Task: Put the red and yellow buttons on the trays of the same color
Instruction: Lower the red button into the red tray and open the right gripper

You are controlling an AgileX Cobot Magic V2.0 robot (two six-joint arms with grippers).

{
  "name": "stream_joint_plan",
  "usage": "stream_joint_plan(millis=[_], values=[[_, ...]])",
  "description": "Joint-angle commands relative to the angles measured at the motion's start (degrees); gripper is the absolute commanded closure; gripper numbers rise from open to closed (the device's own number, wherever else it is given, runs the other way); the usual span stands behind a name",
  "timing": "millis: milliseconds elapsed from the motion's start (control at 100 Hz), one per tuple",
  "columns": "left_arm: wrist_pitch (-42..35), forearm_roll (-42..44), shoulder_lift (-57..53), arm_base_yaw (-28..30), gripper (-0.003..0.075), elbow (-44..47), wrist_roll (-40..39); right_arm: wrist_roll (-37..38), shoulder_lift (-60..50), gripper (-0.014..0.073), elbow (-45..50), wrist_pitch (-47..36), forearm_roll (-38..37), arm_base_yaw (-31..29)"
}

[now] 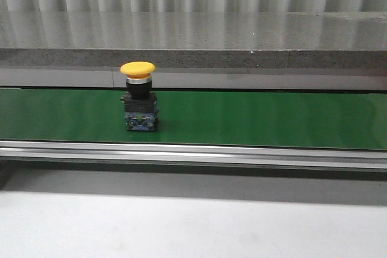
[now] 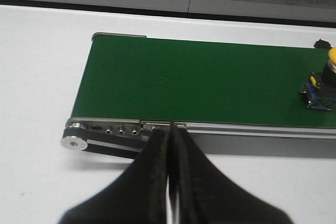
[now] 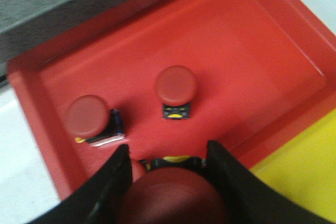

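Observation:
A yellow button (image 1: 138, 69) on a black and blue base stands upright on the green conveyor belt (image 1: 260, 118); the left wrist view catches it at the belt's far side (image 2: 323, 83). My left gripper (image 2: 171, 129) is shut with nothing in it, near the belt's roller end. In the right wrist view my right gripper (image 3: 167, 153) is shut on a red button (image 3: 173, 198), held just over the red tray (image 3: 252, 51). Three more red buttons (image 3: 176, 85) (image 3: 86, 116) rest inside that tray. A corner of the yellow tray (image 3: 299, 166) adjoins it.
A grey stone ledge (image 1: 193, 37) runs behind the belt, and a metal rail (image 1: 193, 152) runs along its front. White tabletop (image 2: 37, 77) surrounds the conveyor's end roller (image 2: 73, 141).

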Motion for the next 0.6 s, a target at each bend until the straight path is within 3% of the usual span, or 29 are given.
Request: stream_joint_plan(millis=[0, 590], values=[[-3.86, -0.15, 0.3, -0.49, 0.0741, -1.57, 0.06, 0.85, -0.4, 0.0659, -1.77, -4.56, -0.7, -2.27], [-3.86, -0.15, 0.3, -0.49, 0.0741, -1.57, 0.06, 1.38, 16.32, 0.0659, -3.11, -18.0, 0.74, 0.61]])
